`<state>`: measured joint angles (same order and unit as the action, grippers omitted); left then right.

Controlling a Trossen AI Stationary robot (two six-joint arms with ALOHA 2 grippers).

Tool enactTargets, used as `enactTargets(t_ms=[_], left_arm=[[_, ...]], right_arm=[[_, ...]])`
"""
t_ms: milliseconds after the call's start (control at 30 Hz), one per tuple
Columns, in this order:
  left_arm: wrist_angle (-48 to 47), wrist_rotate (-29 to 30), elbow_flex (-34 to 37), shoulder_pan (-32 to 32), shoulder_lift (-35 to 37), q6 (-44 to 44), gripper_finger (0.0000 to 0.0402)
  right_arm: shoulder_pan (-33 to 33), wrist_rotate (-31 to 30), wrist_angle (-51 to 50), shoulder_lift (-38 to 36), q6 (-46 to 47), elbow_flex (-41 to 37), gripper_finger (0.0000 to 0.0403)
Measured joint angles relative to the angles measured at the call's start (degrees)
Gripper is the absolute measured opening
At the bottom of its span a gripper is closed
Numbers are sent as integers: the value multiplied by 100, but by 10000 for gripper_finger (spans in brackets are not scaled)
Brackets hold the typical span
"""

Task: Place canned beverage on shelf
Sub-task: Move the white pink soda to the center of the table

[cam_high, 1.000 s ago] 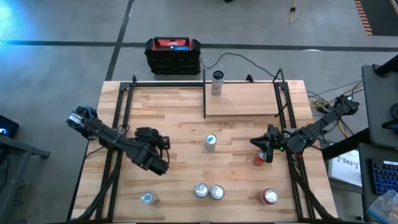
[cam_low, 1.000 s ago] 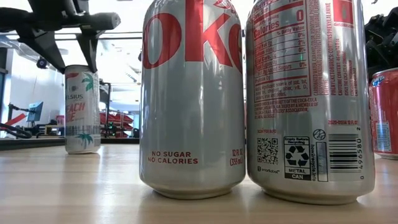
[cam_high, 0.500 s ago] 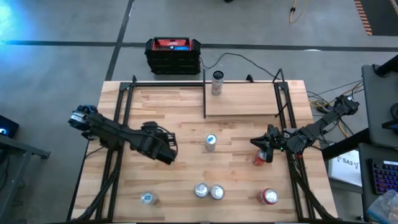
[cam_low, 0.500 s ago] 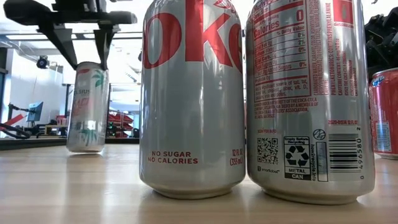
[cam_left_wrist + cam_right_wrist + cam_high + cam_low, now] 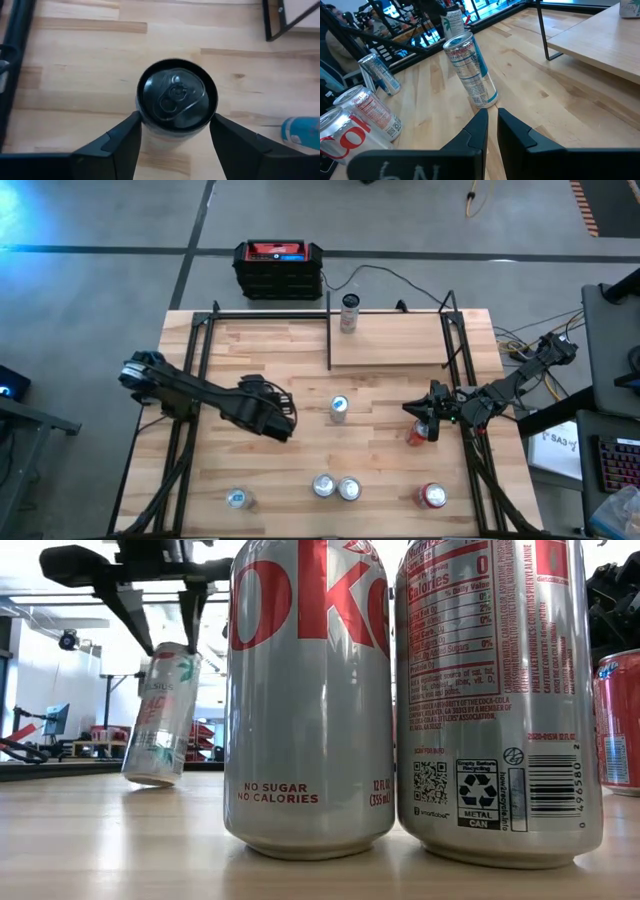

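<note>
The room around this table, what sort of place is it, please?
Probably a robotics lab or workshop. Two arms are mounted at a wooden table on bare grey floor, cables run to a red and black box, and desks with screens stand behind.

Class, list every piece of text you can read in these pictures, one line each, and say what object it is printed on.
"NO SUGAR / NO CALORIES": left silver cola can, low view.
"Calories 0": right silver can.
"METAL CAN", beside a recycling mark: same can, left of its barcode.
"...SIUS": tilted white can held in the left gripper.
Nutrition small print, barcode digits and the other cans' labels: too small or blurred to read.
</note>
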<state>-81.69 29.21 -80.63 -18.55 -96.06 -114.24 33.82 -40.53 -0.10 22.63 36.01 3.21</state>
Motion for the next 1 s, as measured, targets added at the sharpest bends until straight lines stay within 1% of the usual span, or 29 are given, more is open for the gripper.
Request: enactTargets(t_ms=[200, 367, 500, 600, 767, 867, 1000], left_arm=[[-382, -185, -604, -22, -491, -9, 188], [-813, -297, -1056, -26, -821, -3, 162], [-822, -480, -1096, -26, -871, -3, 133], [-827, -618, -1083, -45, -870, -160, 109], [-830, -669, -1083, -192, -829, -488, 77], [-828, -671, -1083, -312, -829, -657, 65], [-831, -783, -1088, -407, -827, -843, 62]], right_arm=[[0, 0, -2, 0, 0, 2, 29], [1, 0, 0, 0, 1, 2, 29], [0, 0, 0, 0, 0, -1, 29], [1, 0, -2, 0, 1, 1, 29], [0, 1, 0, 0, 0, 0, 29], [0, 0, 0, 0, 0, 0, 29], [0, 0, 0, 0, 1, 1, 29]])
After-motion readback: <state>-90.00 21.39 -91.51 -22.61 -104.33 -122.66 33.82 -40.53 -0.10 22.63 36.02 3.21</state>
